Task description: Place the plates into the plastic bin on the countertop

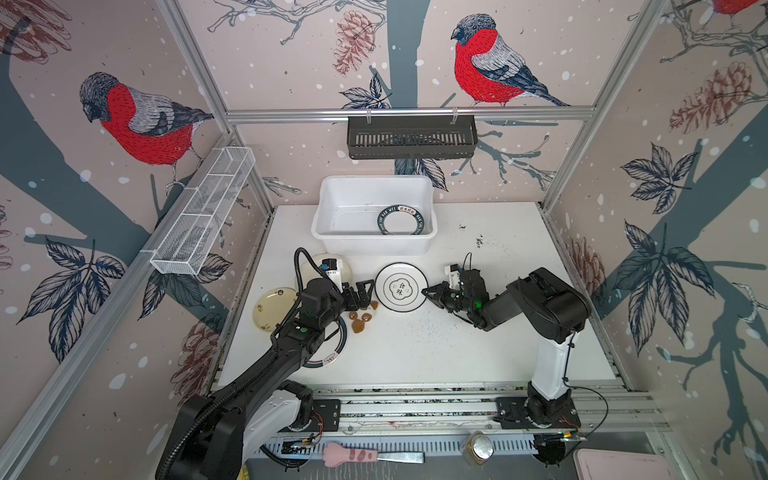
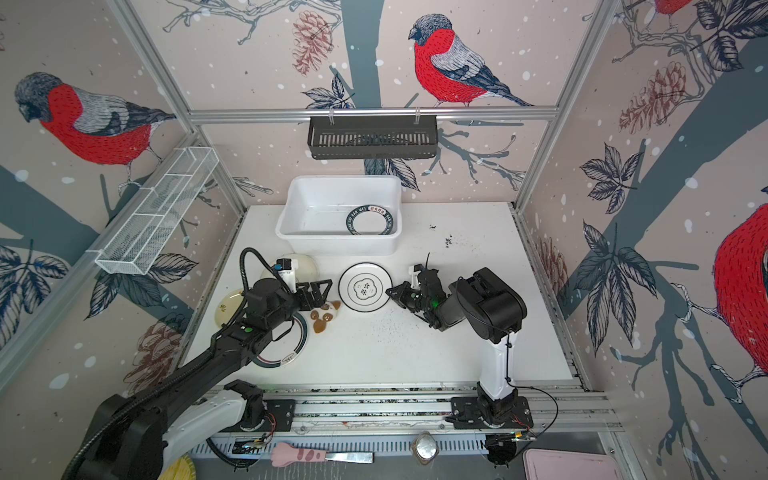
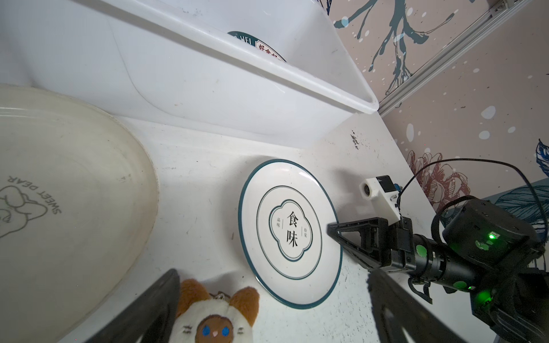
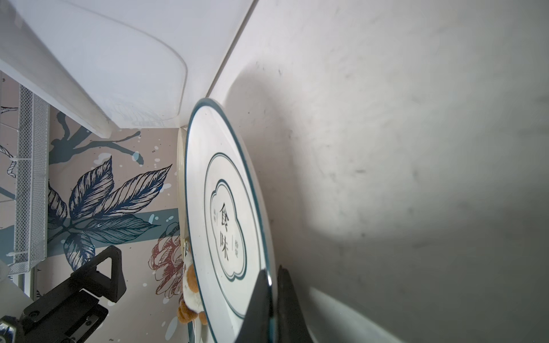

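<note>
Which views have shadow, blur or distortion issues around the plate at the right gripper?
Right wrist view: broad shadow darkens the countertop beside the plate; the right gripper on its rim is a dark, soft silhouette. Left wrist view: even light, plate print sharp. Both top views: wide-angle lens splays the frame posts; no glare on the plate.

The green-rimmed plate (image 3: 289, 234) is smooth and glossy, ceramic or melamine, can't tell which. The cream plate (image 3: 74, 193) is duller, more of a satin finish, with light scuffs. The bin (image 3: 208, 83) is smooth white plastic with a slight sheen and a few marks. The countertop (image 3: 208, 166) is matt white and gritty with dark specks. The toy (image 3: 214, 317) is fuzzy plush. The right gripper (image 4: 271, 274) looks like matt black plastic. The mesh tray (image 1: 203, 212) is white-coated wire, and the frame rail (image 1: 407, 113) is bare silvery metal.
</note>
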Robot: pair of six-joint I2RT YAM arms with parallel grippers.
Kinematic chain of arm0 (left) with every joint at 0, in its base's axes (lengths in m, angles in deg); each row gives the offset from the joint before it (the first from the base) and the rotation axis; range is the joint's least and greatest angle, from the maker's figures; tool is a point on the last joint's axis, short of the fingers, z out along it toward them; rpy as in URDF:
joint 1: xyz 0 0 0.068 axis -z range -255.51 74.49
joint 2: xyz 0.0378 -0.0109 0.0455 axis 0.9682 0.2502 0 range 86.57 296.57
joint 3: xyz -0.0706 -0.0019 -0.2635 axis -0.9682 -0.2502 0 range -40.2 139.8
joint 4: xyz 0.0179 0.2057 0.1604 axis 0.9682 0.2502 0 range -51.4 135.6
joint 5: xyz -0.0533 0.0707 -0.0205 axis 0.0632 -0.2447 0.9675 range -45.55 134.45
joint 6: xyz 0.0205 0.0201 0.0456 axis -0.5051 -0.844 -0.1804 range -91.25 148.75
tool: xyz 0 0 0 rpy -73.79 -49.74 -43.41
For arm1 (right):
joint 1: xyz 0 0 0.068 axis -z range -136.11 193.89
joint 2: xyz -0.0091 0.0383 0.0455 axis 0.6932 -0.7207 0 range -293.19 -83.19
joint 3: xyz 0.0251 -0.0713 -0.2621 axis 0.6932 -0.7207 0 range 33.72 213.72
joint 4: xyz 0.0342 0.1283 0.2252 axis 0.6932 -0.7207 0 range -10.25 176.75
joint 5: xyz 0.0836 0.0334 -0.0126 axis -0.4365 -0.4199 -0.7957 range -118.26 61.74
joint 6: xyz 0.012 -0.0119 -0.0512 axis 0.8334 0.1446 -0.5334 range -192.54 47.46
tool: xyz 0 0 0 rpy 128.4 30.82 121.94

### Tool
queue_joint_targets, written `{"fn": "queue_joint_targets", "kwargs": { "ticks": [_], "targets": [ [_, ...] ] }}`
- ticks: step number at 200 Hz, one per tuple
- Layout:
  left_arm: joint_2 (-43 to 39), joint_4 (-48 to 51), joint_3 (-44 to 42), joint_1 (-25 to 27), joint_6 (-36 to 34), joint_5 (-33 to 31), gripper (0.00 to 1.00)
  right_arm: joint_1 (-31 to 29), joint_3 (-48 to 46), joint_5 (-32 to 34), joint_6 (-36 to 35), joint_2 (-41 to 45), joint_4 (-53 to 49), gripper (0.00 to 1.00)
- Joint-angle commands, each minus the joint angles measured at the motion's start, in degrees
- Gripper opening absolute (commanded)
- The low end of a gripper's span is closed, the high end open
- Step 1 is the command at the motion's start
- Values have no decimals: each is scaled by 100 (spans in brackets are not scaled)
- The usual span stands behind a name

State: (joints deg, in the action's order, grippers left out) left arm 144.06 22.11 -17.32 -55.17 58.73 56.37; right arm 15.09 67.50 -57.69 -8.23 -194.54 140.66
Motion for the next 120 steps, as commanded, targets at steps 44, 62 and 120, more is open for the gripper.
{"fn": "queue_joint_targets", "kwargs": {
  "ticks": [44,62,120],
  "targets": [
    [100,-320,53,23,-11,73,98,76,-299,125,-280,675,-248,0],
    [112,-353,48,32,-15,123,98,84,-425,241,-411,1031,-535,0],
    [130,-1030,-116,117,156,632,98,-5,-671,488,-753,2476,-1396,0]
  ]
}}
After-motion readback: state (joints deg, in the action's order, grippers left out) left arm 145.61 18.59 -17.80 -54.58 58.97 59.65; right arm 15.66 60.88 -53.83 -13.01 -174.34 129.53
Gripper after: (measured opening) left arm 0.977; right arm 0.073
